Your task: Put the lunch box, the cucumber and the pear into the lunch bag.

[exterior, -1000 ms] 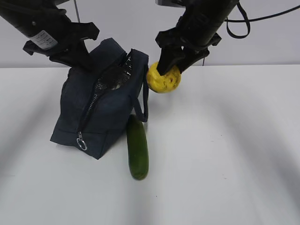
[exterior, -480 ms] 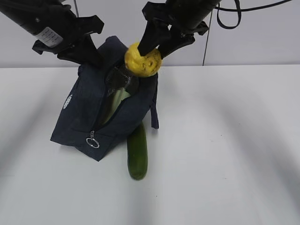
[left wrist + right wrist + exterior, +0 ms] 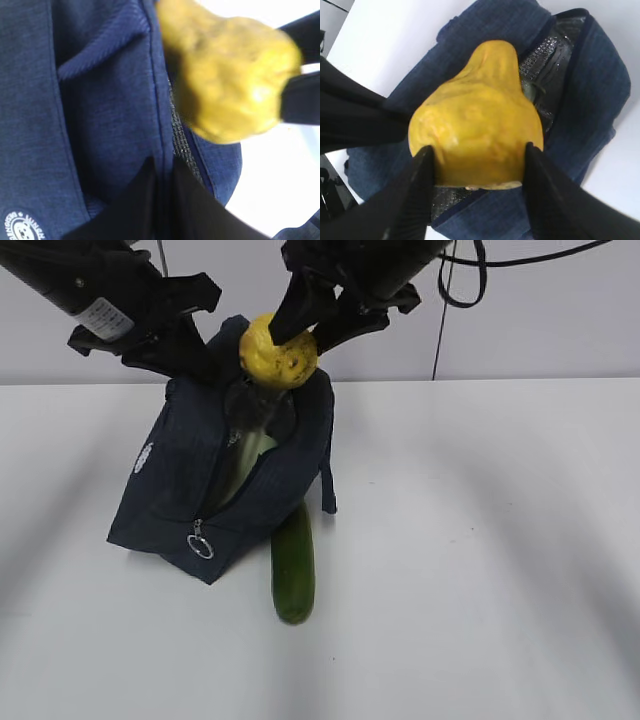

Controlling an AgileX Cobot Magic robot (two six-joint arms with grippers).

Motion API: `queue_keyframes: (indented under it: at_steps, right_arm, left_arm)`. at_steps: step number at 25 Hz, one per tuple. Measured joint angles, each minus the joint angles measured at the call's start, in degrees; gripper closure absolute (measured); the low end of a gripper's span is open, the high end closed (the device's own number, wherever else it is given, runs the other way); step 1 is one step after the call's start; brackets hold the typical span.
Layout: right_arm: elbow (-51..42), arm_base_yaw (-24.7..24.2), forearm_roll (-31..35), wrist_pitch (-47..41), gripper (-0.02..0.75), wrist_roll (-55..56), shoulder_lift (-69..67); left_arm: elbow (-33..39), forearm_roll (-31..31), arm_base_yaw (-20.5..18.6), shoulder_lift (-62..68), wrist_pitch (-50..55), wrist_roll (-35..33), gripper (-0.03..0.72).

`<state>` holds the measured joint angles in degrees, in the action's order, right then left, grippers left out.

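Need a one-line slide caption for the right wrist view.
Right gripper holds the pear above the lunch bag opening.

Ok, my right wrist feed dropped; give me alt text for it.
The right gripper holds the yellow pear directly above the open mouth of the navy lunch bag, whose silvery lining shows beneath.

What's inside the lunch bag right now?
Through the open zipper of the lunch bag, a pale green lid, probably the lunch box, shows. The rest is hidden by fabric and by the pear above.
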<state>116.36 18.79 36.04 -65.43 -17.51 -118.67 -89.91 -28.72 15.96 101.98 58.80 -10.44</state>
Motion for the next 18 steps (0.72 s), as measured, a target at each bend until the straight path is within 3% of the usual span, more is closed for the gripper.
queue_keyframes:
  at_steps: [9, 18]
  right_arm:
    - [0.0, 0.5, 0.5, 3.2, 0.326, -0.2, -5.2]
    - [0.0, 0.5, 0.6, 6.9, 0.210, -1.4, -6.9]
  left_arm:
    - [0.0, 0.1, -0.6, 0.0, 0.1, 0.0, 0.688]
    - [0.0, 0.1, -0.7, 0.0, 0.0, -0.4, 0.688]
